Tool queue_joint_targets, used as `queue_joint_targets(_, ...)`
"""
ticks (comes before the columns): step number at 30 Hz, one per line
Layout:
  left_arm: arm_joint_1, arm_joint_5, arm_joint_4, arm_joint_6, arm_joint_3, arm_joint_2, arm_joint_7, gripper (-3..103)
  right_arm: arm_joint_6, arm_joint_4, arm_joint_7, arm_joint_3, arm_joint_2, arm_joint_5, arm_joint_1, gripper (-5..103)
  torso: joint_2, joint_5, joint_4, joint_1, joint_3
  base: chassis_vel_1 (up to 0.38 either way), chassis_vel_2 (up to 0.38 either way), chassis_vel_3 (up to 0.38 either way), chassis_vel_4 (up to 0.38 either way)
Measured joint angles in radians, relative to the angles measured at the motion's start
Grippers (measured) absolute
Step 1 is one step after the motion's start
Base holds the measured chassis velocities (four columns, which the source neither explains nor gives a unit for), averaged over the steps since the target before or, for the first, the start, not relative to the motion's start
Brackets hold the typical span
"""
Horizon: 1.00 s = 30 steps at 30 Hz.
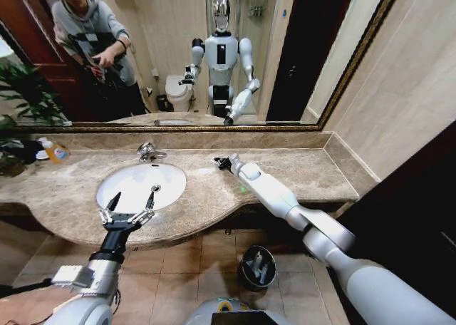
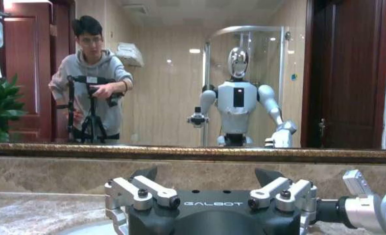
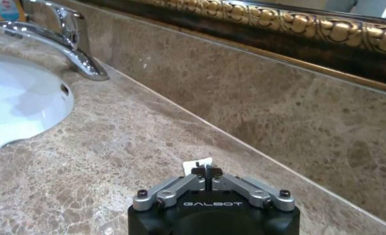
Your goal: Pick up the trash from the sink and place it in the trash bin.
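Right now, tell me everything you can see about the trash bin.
The trash bin is a small round dark container with a shiny metal rim. It stands upright on the tiled floor, below the front edge of the marble counter, between the robot's two arms. It is open at the top, and a few pale items lie inside. No gripper touches it.

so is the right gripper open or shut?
Shut. The right gripper has its fingers closed on a small white packet over the marble counter.
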Motion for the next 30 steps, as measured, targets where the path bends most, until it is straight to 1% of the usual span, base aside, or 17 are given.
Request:
queue_joint_targets(8,0.000,0.000,0.000,0.000,0.000,0.000,0.000,100,-0.027,0.108,0.036,0.011,-0.053,0.059,-0.023,0,0.000,-0.0001,-0.0004,0.000,0.000,0.000,0.000,0.000,0.000)
queue_joint_targets(11,0.000,0.000,0.000,0.000,0.000,0.000,0.000,100,-0.056,0.231,0.069,0.018,-0.118,0.113,-0.040,0,0.000,0.0000,-0.0003,0.000,0.000,0.000,0.000,0.000,0.000)
queue_joint_targets(12,0.000,0.000,0.000,0.000,0.000,0.000,0.000,100,-0.056,0.231,0.069,0.018,-0.118,0.113,-0.040,0,0.000,0.0000,-0.0003,0.000,0.000,0.000,0.000,0.000,0.000)
queue_joint_targets(14,0.000,0.000,0.000,0.000,0.000,0.000,0.000,100,-0.071,0.313,0.082,0.032,-0.165,0.140,-0.052,0,0.000,0.0000,0.0000,0.000,0.000,0.000,0.000,0.000,0.000)
queue_joint_targets(15,0.000,0.000,0.000,0.000,0.000,0.000,0.000,100,-0.071,0.313,0.082,0.032,-0.165,0.140,-0.052,0,0.000,0.0000,0.0000,0.000,0.000,0.000,0.000,0.000,0.000)
queue_joint_targets(17,0.000,0.000,0.000,0.000,0.000,0.000,0.000,100,-0.078,0.384,0.084,0.059,-0.217,0.159,-0.076,0,0.000,0.0001,0.0001,0.000,0.000,0.000,0.000,0.000,0.000)
queue_joint_targets(18,0.000,0.000,0.000,0.000,0.000,0.000,0.000,100,-0.078,0.384,0.084,0.059,-0.217,0.159,-0.076,0,0.000,0.0001,0.0001,0.000,0.000,0.000,0.000,0.000,0.000)
queue_joint_targets(20,0.000,0.000,0.000,0.000,0.000,0.000,0.000,100,-0.084,0.456,0.085,0.105,-0.282,0.181,-0.122,0,0.000,0.0002,0.0001,0.000,0.000,0.000,0.000,0.000,0.000)
queue_joint_targets(22,0.000,0.000,0.000,0.000,0.000,0.000,0.000,100,-0.088,0.566,0.083,0.210,-0.384,0.195,-0.231,0,0.000,0.0009,0.0003,0.000,0.000,0.000,0.000,0.000,0.000)
queue_joint_targets(23,0.000,0.000,0.000,0.000,0.000,0.000,0.000,100,-0.088,0.566,0.083,0.210,-0.384,0.195,-0.231,0,0.000,0.0009,0.0003,0.000,0.000,0.000,0.000,0.000,0.000)
queue_joint_targets(24,0.000,0.000,0.000,0.000,0.000,0.000,0.000,100,-0.095,0.623,0.080,0.264,-0.433,0.198,-0.288,0,0.000,0.0007,0.0000,0.000,0.000,0.000,0.000,0.000,0.000)
queue_joint_targets(25,0.000,0.000,0.000,0.000,0.000,0.000,0.000,100,-0.097,0.702,0.077,0.334,-0.498,0.201,-0.366,0,0.000,0.0006,-0.0003,0.000,0.000,0.000,0.000,0.000,0.000)
queue_joint_targets(26,0.000,0.000,0.000,0.000,0.000,0.000,0.000,100,-0.091,0.766,0.080,0.382,-0.551,0.208,-0.433,0,0.000,0.0004,-0.0010,0.000,0.000,0.000,0.000,0.000,0.000)
queue_joint_targets(27,0.000,0.000,0.000,0.000,0.000,0.000,0.000,100,-0.091,0.766,0.080,0.382,-0.551,0.208,-0.433,0,0.000,0.0004,-0.0010,0.000,0.000,0.000,0.000,0.000,0.000)
queue_joint_targets(28,0.000,0.000,0.000,0.000,0.000,0.000,0.000,100,-0.084,0.812,0.086,0.414,-0.587,0.216,-0.483,0,0.000,0.0003,-0.0017,0.000,0.000,0.000,0.000,0.000,0.000)
queue_joint_targets(29,0.000,0.000,0.000,0.000,0.000,0.000,0.000,100,-0.072,0.889,0.089,0.474,-0.631,0.228,-0.580,0,0.000,0.0004,-0.0013,0.000,0.000,-0.035,-0.051,-0.015,-0.012)
queue_joint_targets(30,0.000,0.000,0.000,0.000,0.000,0.000,0.000,100,-0.072,0.889,0.089,0.474,-0.631,0.228,-0.580,0,0.000,0.0004,-0.0013,0.000,0.000,-0.035,-0.051,-0.015,-0.012)
